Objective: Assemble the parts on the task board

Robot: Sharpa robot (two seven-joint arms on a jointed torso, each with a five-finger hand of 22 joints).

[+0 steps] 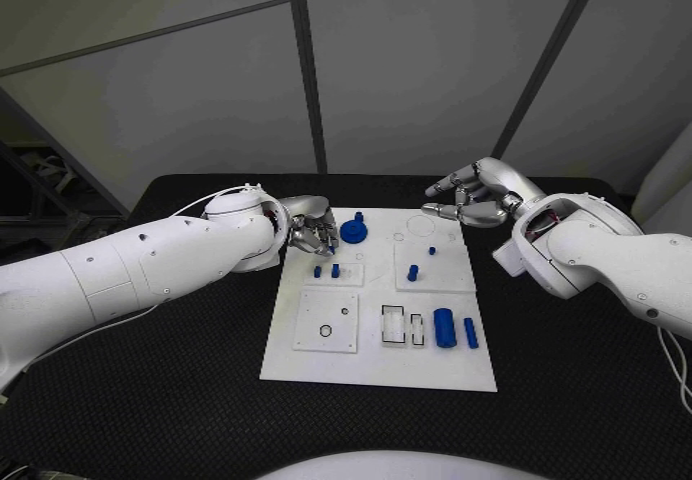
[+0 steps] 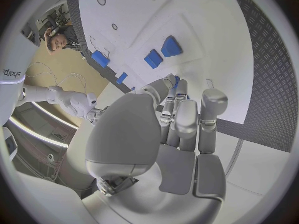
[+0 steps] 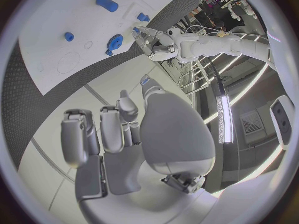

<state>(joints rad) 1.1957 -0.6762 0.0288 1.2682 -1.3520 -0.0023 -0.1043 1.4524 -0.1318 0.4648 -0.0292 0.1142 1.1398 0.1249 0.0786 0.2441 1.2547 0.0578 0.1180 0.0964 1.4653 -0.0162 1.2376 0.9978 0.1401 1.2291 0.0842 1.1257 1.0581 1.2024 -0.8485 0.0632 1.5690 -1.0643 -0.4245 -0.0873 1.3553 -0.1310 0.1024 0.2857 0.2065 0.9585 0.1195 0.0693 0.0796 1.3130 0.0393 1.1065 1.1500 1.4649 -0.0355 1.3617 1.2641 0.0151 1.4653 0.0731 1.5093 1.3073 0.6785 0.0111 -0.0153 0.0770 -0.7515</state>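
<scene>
The white board (image 1: 378, 330) is lying in the middle of the black table (image 1: 173, 400), with its long side going away from the robot. On the far part of the board a blue gear (image 1: 355, 233) is standing near the left corner. A little closer to the robot, two small blue pegs (image 1: 327, 270) are standing side by side, and two more blue pegs are standing on the raised square to the right of them. On the near part, toward the right edge, a thick blue cylinder (image 1: 444, 327) and a thin blue bar (image 1: 470, 333) are lying next to each other, just beside a pair of narrow slots (image 1: 402, 326). A square plate with a small hole (image 1: 326, 322) is sitting on the near left part.

The left hand (image 1: 309, 232) is hanging at the far left edge of the board, just beside the gear. In the left wrist view its fingers (image 2: 187, 119) are lying close together and curled forward, and a small blue piece (image 2: 176, 80) is showing at their tips. I cannot tell if the hand is pinching this piece or only covering it.

The right hand (image 1: 473, 198) is hovering over the table behind the far right corner of the board, apart from all the parts. Its fingers (image 3: 93, 134) are half bent and spread, and they are holding nothing.
</scene>
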